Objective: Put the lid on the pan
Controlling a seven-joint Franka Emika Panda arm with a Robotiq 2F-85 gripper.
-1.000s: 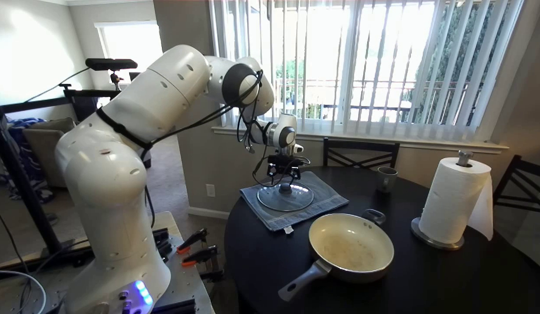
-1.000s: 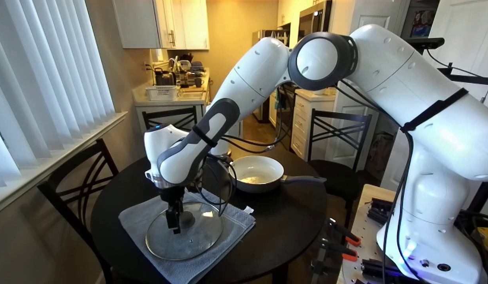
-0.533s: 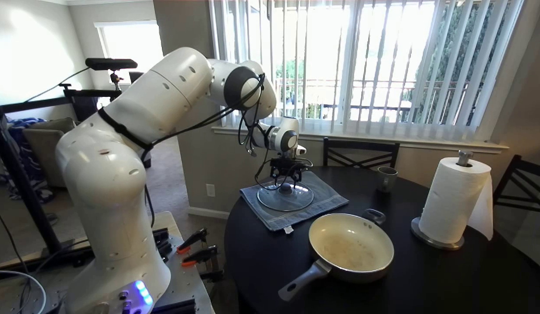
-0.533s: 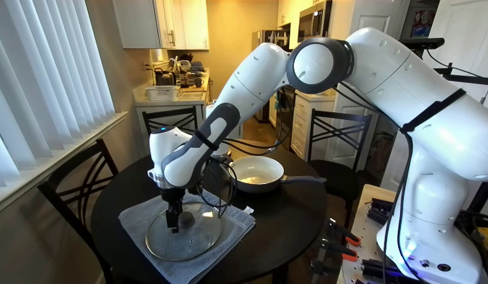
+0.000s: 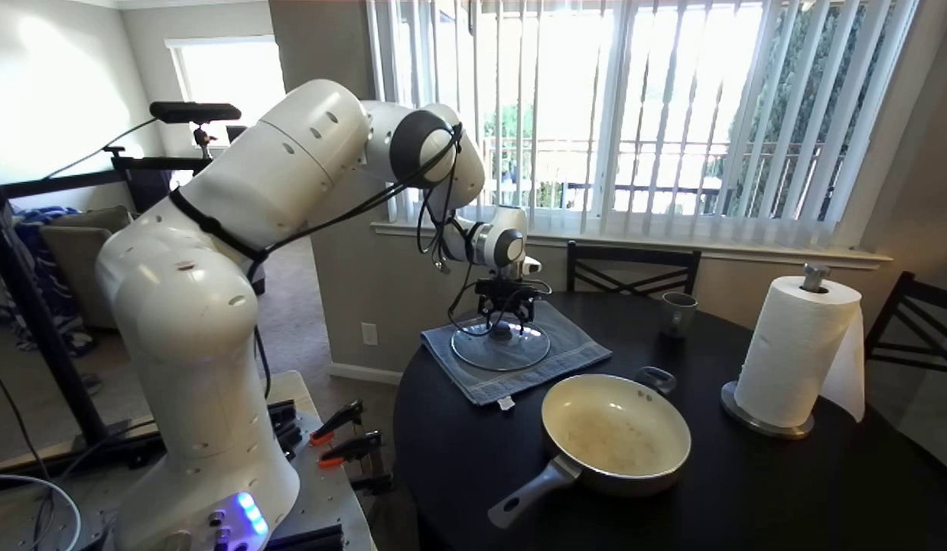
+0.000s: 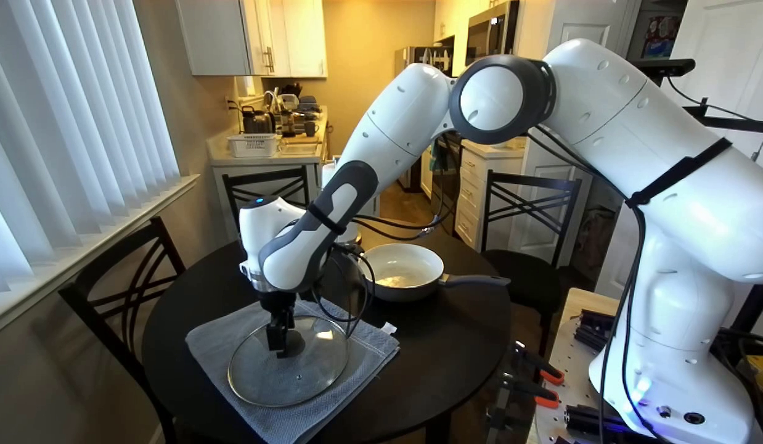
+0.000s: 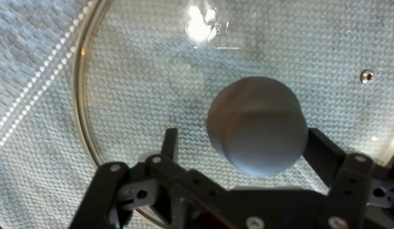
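Glass lid (image 6: pixel 292 374) flat on the cloth (image 6: pixel 366 351), knob (image 7: pixel 257 127) between 2 spread fingers (image 7: pixel 169 143)

Dark and round, the table (image 5: pixel 473 451) bears the grey-blue cloth and, near it, the pan (image 5: pixel 615 428). The pan is dark grey outside, cream inside; its long axis runs from the straight handle (image 5: pixel 538 490), lower left in an exterior view, to the short grip (image 5: pixel 657 380) opposite. On the cloth, apart from the pan, the lid lies level below the gripper (image 7: pixel 241 133), round, knob upward, the weave showing through inside its metal rim (image 7: pixel 79 82). The gripper stands wide, 1 finger either side of the dark grey knob; the wrist view puts the finger on its right just beside it, touching or not I cannot tell. Smaller than the knob is 1 metal-ringed vent (image 7: pixel 367 76).
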